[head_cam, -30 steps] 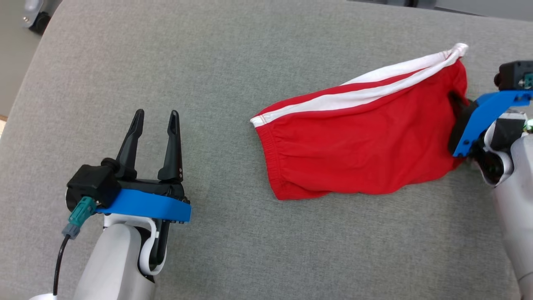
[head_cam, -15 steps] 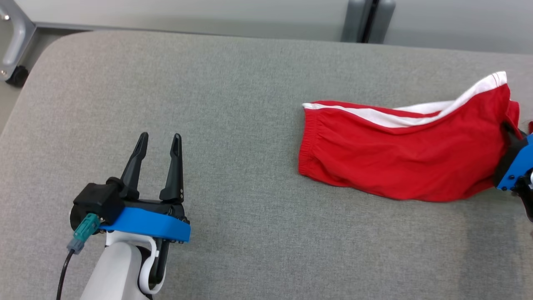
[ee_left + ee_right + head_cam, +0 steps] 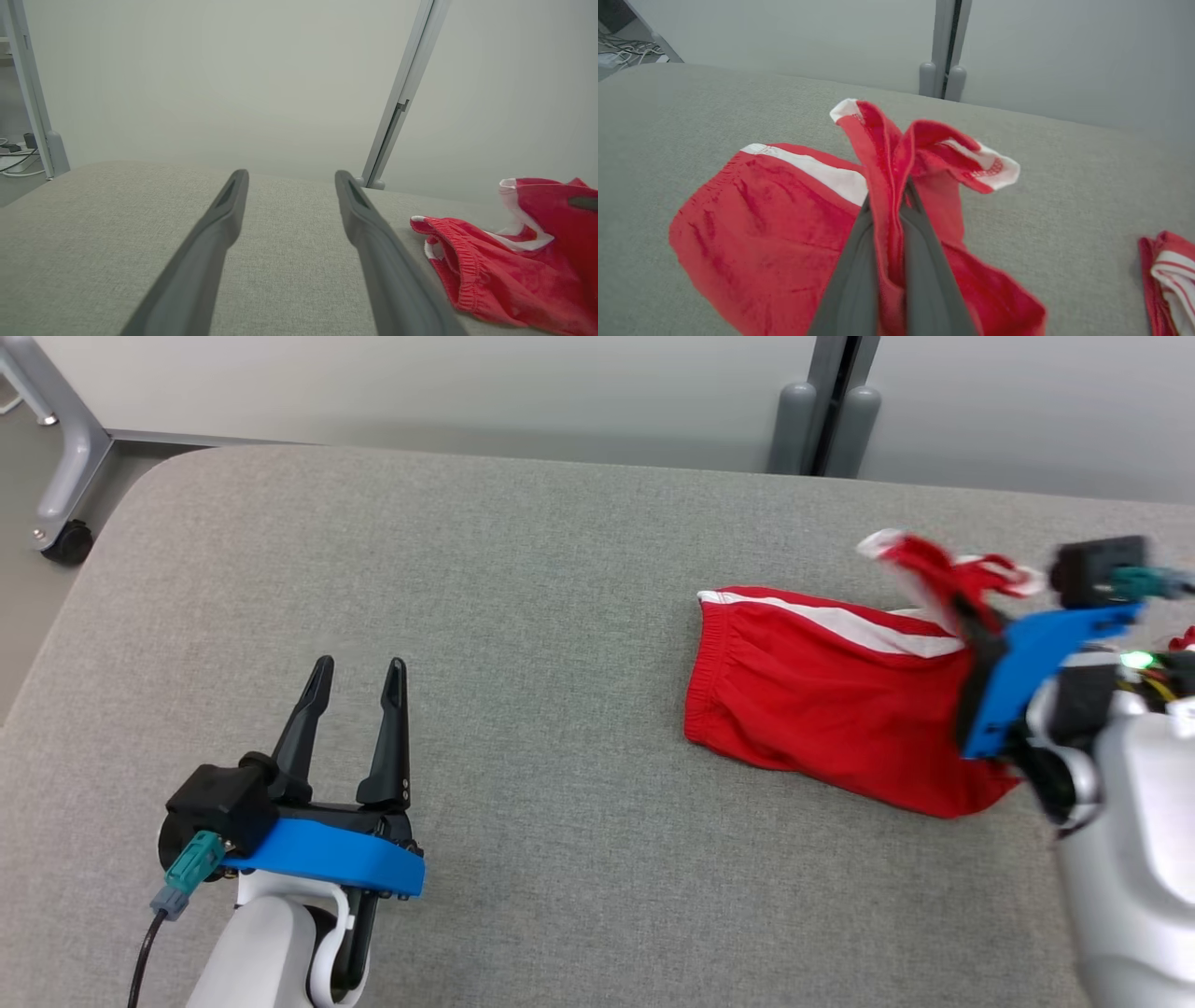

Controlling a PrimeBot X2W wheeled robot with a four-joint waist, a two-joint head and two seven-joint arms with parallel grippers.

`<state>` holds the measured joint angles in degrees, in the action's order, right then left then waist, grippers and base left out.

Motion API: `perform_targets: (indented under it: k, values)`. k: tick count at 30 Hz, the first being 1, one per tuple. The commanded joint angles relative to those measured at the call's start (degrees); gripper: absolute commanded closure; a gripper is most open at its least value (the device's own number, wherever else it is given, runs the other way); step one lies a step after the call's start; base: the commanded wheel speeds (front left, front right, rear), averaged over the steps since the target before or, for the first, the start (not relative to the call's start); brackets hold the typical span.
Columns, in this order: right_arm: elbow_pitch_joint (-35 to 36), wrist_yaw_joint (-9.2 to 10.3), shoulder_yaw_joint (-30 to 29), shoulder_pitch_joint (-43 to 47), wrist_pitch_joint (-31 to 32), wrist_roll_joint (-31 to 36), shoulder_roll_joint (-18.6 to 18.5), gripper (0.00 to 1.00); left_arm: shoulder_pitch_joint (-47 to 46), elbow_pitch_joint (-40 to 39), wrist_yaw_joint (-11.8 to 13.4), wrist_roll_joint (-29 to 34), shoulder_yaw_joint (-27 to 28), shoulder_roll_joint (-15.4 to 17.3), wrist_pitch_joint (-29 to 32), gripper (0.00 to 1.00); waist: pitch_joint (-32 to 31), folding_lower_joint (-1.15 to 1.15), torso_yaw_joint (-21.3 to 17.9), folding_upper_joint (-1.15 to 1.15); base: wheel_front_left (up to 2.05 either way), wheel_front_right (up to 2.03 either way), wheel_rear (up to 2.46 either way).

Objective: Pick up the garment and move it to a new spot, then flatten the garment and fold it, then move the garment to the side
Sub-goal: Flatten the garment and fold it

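Observation:
The garment (image 3: 822,700) is a pair of red shorts with white side stripes, lying on the grey table at the right. My right gripper (image 3: 962,616) is shut on its right end, and that end is lifted off the cloth surface. In the right wrist view the red fabric (image 3: 887,186) is pinched between the two dark fingers (image 3: 852,280), with white-trimmed hems flopping above. My left gripper (image 3: 359,677) stands open at the lower left, far from the garment (image 3: 495,275), nothing between its fingers (image 3: 205,252).
The grey fabric-covered table (image 3: 523,616) has a rounded far-left corner. Behind it stand a pale wall and a grey post (image 3: 826,411). A wheeled metal leg (image 3: 65,476) shows at far left. Another red and white cloth (image 3: 1169,275) lies at the right.
The head camera has tilted up, showing the wall. My right gripper has lifted the garment's right end and carried it slightly leftward. The left arm has moved slightly.

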<state>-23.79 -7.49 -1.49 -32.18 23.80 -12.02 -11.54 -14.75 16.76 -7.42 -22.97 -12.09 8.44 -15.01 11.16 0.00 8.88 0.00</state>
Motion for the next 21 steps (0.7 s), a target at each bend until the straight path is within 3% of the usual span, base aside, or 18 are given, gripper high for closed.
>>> perform_targets:
  k: [1,8,17,18,19,21]
  values:
    - [0.4,-0.01,1.2,-0.8,0.6,0.3,0.9,1.0,0.5,-0.1,0.0,0.0,0.1,0.1,-0.2,0.0,0.2,0.0,0.2,0.0,0.0,0.0,0.0]
    - [-3.7,-0.01,9.3,-5.5,3.3,0.6,5.2,1.0,-1.5,-0.5,-0.1,0.0,-0.9,-0.4,-0.2,0.0,2.0,0.0,2.0,0.0,0.0,0.0,0.0]
    - [-12.0,-0.01,14.9,-9.8,1.7,-1.5,7.8,1.0,-2.8,-0.3,-0.1,-0.6,-2.2,-0.7,-0.2,0.0,3.5,0.0,3.8,0.0,0.0,0.0,0.0]
    - [-12.6,-0.01,15.3,-10.0,1.7,-2.2,7.9,0.73,-3.0,-0.3,-0.1,-0.6,-2.3,-0.8,-0.2,0.0,3.6,0.0,3.9,0.0,0.0,0.0,0.0]
    - [-13.1,-0.01,15.6,-10.1,1.6,-3.1,8.0,0.0,-3.0,-0.2,-0.1,-0.6,-2.3,-0.8,-0.2,0.0,3.6,0.0,3.9,0.0,0.0,0.0,0.0]
    - [-13.1,-0.01,15.9,-10.5,0.7,-4.5,8.2,0.0,-2.9,-0.1,-0.1,-0.7,-2.0,-0.8,-0.2,0.0,3.5,0.0,3.7,0.0,0.0,0.0,0.0]
